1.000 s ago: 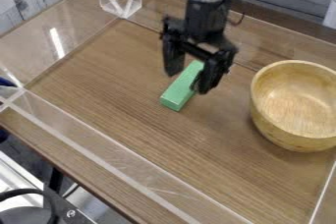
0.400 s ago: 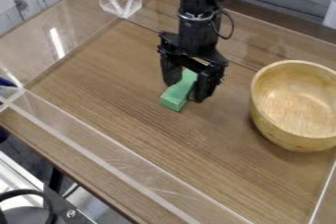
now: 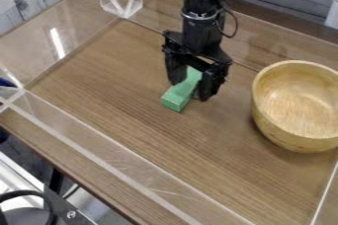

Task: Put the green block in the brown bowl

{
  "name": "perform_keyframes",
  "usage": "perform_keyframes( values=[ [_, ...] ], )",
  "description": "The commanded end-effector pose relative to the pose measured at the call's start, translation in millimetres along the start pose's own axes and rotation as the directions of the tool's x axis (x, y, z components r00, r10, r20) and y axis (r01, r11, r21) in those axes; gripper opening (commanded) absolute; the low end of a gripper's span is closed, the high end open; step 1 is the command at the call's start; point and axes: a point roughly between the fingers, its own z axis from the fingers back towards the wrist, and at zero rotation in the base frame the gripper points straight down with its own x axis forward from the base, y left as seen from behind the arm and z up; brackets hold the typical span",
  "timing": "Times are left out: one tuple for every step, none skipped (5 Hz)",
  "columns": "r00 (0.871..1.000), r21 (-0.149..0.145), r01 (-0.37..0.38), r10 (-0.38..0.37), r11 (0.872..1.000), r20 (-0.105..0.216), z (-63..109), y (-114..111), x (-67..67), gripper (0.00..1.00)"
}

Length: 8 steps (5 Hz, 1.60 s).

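Between the spread, released jaws lies the green block [image 3: 181, 93], left of the brown bowl [image 3: 298, 104].

The scene contains one green block [image 3: 181, 91], one brown bowl [image 3: 301, 106] and one robot arm carrying one end effector [image 3: 195, 82], which has two fingers [image 3: 173, 74]. One desk [image 3: 93, 81] with a wood-grain surface carries these items, and one clear enclosure wall set [image 3: 93, 146] borders it. One clear plastic bracket [image 3: 122, 0] is present at the far corner of the desk.
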Motion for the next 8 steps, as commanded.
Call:
perform_keyframes(
  values=[
    [0.995,0.013,-0.007,0.005,1.0,0.102,24.0,4,10.9,1.0],
    [0.993,0.012,-0.01,0.009,1.0,0.115,23.6,5,11.6,1.0],
    [0.992,0.011,-0.014,0.012,1.0,0.128,24.0,6,11.9,1.0],
    [0.991,0.011,-0.016,0.015,1.0,0.13,20.8,6,12.3,1.0],
    [0.991,0.011,-0.017,0.015,1.0,0.129,17.4,5,13.0,1.0],
    [0.992,0.01,-0.018,0.016,1.0,0.129,14.6,4,13.2,1.0],
    [0.992,0.011,-0.02,0.018,1.0,0.128,12.0,4,14.7,1.0],
    [0.992,0.012,-0.022,0.021,1.0,0.125,8.6,3,16.2,1.0]
  ],
)
